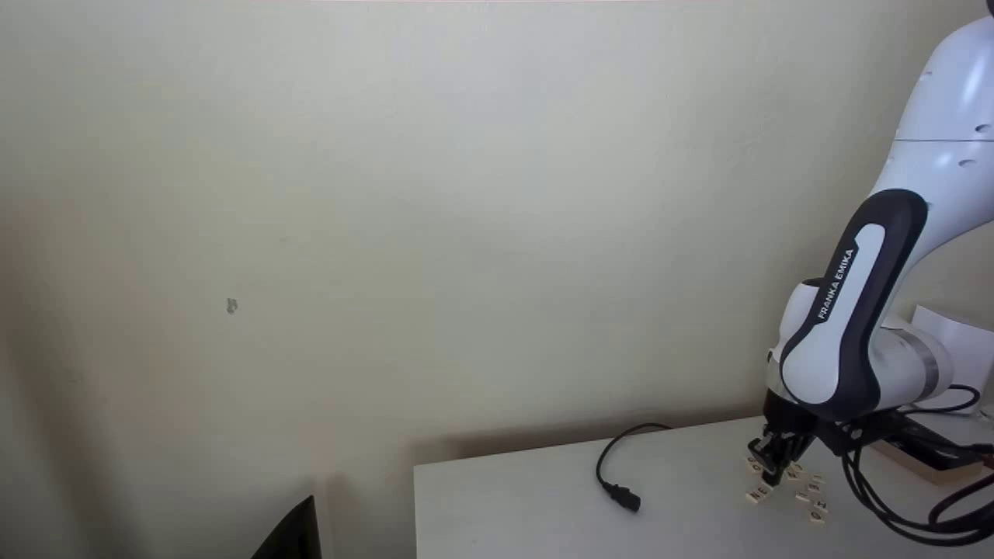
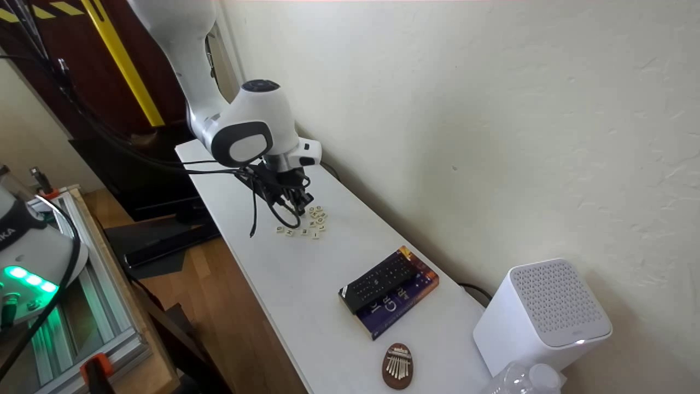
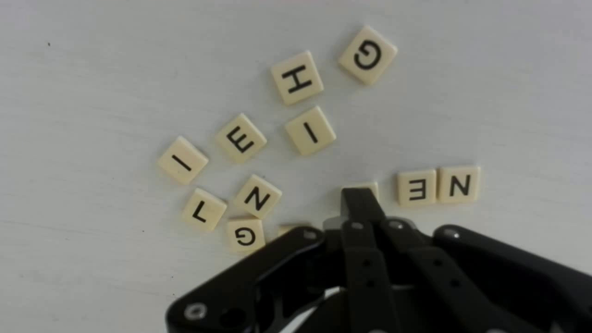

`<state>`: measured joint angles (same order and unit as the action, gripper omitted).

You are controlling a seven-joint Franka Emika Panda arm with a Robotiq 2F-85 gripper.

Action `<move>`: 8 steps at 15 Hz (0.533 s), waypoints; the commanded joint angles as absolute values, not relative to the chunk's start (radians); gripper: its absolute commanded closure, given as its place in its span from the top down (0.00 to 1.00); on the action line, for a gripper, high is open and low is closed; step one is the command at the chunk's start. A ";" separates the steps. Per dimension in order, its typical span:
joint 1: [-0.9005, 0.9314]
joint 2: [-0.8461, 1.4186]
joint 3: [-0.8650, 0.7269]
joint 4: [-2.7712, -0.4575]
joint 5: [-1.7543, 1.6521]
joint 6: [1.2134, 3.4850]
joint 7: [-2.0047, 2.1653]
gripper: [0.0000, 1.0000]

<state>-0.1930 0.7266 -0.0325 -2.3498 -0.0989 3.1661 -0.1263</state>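
A black rectangular remote control (image 2: 379, 282) lies on a dark-blue book (image 2: 398, 307), near a brown oval thumb piano (image 2: 397, 368) and white perforated box (image 2: 540, 316).

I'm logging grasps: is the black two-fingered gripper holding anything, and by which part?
Nothing, it seems: the black gripper looks shut, with nothing visible in its grip. A cream square-cornered tile lies partly hidden behind it; contact is unclear.
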 commanded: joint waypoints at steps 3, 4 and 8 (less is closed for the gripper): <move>-0.198 0.744 -0.018 -2.345 -0.094 3.146 -0.127 0.00; -0.198 0.744 -0.018 -2.345 -0.094 3.146 -0.127 0.00; -0.191 0.744 -0.025 -2.347 -0.096 3.146 -0.128 0.00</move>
